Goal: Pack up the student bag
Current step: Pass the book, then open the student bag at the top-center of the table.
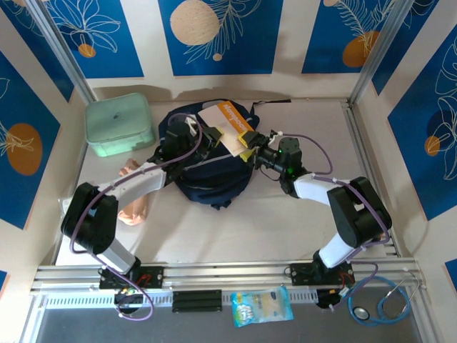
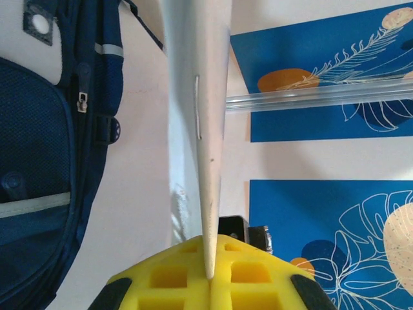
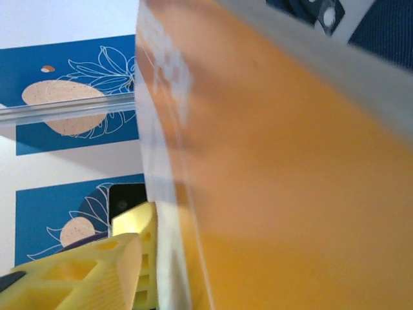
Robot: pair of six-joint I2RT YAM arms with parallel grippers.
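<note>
From above, the student bag [image 1: 211, 179] lies mid-table, partly hidden under a white-and-orange book [image 1: 227, 123]. The left gripper [image 1: 206, 137] and right gripper [image 1: 248, 148] meet the book, their jaws hard to make out. The left wrist view shows yellow fingers [image 2: 168, 279] pinching the book's thin edge. In the right wrist view, the blurred cover hides one finger, so the grip cannot be told.

top view looks down — close wrist views share book [image 2: 187, 77], student bag [image 2: 39, 148]
</note>
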